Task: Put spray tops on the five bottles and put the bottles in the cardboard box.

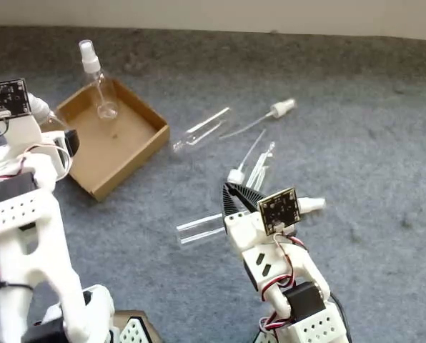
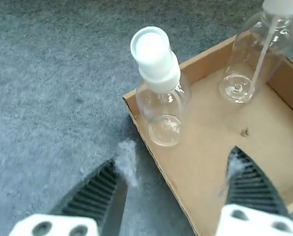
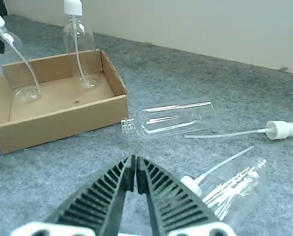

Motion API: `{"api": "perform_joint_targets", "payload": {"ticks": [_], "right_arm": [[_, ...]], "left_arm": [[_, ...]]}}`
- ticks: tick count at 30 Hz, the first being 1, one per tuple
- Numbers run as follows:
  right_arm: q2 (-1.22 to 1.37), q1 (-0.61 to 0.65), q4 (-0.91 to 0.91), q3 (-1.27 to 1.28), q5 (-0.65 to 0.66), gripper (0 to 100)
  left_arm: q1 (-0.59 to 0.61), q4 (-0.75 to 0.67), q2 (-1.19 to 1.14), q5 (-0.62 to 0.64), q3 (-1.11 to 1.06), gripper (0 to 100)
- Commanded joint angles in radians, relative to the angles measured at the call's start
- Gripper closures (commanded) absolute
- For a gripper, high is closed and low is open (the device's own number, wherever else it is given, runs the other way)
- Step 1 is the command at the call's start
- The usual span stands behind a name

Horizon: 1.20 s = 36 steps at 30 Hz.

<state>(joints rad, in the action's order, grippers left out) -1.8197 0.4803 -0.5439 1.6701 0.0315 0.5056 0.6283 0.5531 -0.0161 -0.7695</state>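
Observation:
The cardboard box (image 1: pixel 131 153) lies at the left. Two clear bottles with white spray tops stand in it: one at the far side (image 1: pixel 98 78), one in the corner (image 2: pixel 159 93) close under my left gripper (image 2: pixel 178 191), which hangs open above the box's edge. My right gripper (image 3: pixel 135 167) is shut on nothing, low over the carpet (image 1: pixel 238 193). Ahead of it lie an uncapped bottle (image 3: pixel 173 118), a loose spray top (image 3: pixel 284 129) and a bottle with a top beside it (image 3: pixel 230 184). Another uncapped bottle (image 1: pixel 202 229) lies beside the right arm.
Grey carpet covers the table. A white piece, perhaps a spray top (image 1: pixel 309 205), lies by the right arm's wrist. Open carpet stretches to the right and at the far side. The left arm's body (image 1: pixel 27 236) stands near the box.

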Motion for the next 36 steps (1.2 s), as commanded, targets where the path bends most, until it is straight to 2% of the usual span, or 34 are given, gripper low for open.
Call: {"api": "perform_joint_targets", "payload": {"ticks": [1,4,8,17,23,26,31,36], "right_arm": [[-0.001,-0.019,-0.002,0.134,0.006,99.5],[-0.008,-0.077,-0.002,0.134,0.005,99.5],[-0.01,-0.18,0.004,0.134,0.003,99.5],[-0.01,-0.372,0.004,0.134,0.003,99.5],[-0.01,-0.432,0.005,0.136,0.003,99.5],[-0.01,-0.432,0.005,0.136,0.003,99.5],[-0.01,-0.432,0.005,0.137,0.003,99.5],[-0.01,-0.435,0.056,0.137,0.003,99.5]], "left_arm": [[-0.005,0.161,0.165,-0.011,0.01,74],[-0.03,0.27,0.226,-0.031,0.016,74],[-0.16,0.431,0.272,-0.199,0.016,74],[-0.447,0.503,0.288,-0.209,0.022,74],[-0.697,0.723,0.282,-0.284,0.189,74],[-0.779,0.818,0.199,-0.285,0.305,74],[-0.811,0.939,-0.093,-0.287,0.522,74],[-0.912,1.005,-0.288,-0.288,0.65,74]]}}
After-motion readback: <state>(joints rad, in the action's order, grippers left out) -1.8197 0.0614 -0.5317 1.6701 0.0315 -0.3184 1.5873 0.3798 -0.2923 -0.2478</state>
